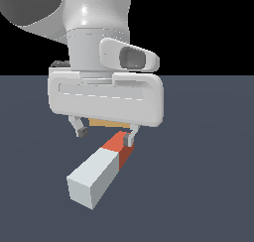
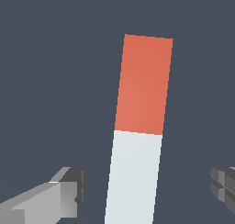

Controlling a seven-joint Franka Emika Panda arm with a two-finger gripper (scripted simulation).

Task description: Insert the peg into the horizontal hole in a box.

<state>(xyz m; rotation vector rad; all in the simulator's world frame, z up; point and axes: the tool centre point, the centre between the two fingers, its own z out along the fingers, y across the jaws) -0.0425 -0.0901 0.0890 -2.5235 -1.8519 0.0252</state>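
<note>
The peg (image 1: 101, 171) lies flat on the dark worktop (image 1: 208, 186), a long square bar, pale grey-white along most of its length with one orange-red end. Taking the peg as the landmark, the gripper (image 1: 105, 132) hangs above its orange-red end, jaws spread wide and holding nothing. In the wrist view the two fingertips (image 2: 69, 191) stand on either side of the pale part of the peg (image 2: 137, 136), well clear of its flanks, so the bar's long axis runs straight through the gap, crosswise to the line along which the jaws close. In the exterior view the fingertip toward that view's right looks close to the orange-red end, though whether it touches is not clear; the other fingertip stands off to the peg's far side. Behind the gripper body, beyond the peg's orange-red end, a thin tan strip shows: most likely the box (image 1: 106, 122), nearly all of it hidden, and the hole cannot be seen at all. To my eye the peg is not yet grasped; a descent along this line should bracket it squarely, and the peg already seems to point roughly toward the box.
</note>
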